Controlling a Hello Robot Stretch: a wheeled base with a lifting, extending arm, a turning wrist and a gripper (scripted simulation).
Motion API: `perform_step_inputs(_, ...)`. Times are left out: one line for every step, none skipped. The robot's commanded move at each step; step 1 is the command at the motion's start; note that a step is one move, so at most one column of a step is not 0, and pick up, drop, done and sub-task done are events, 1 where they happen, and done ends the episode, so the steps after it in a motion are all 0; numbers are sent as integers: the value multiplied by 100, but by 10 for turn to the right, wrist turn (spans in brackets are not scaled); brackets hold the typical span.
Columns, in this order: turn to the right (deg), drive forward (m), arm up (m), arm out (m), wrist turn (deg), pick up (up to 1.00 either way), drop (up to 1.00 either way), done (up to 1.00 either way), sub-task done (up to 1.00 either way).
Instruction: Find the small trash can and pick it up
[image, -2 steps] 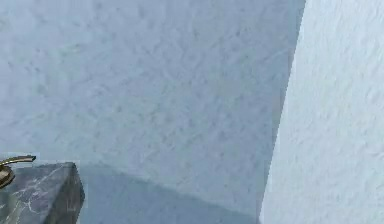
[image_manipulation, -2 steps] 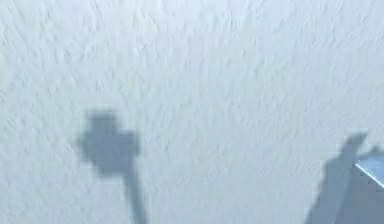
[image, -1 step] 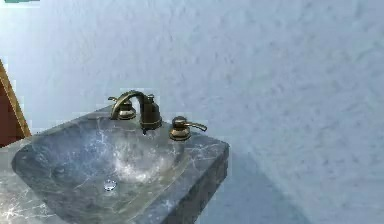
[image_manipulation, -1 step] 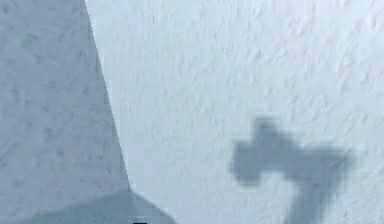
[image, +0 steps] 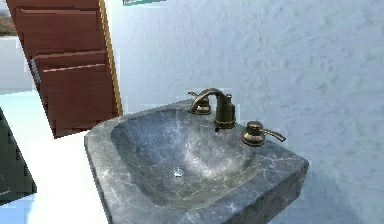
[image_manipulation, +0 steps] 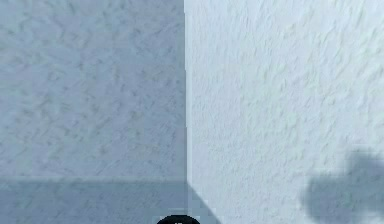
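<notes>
Grey marble sink (image: 120, 150), curved bronze faucet (image: 215, 105), panelled wooden door (image: 65, 60), textured wall (image_manipulation: 280, 90)

Dark boxy shape (image: 12, 160), cut off at the forward view's left edge, on pale floor (image: 60, 170) beside the grey sink (image: 200, 205), unclear whether a trash can

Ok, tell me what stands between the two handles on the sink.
The curved bronze spout, seen in the forward view, rises from the sink between the far handle and the near handle.
</notes>
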Motion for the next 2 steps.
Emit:
perform_step_inputs(0,0,32,0,0,0,0,0,0)
perform_step_inputs(0,0,0,10,0,0,0,0,0)
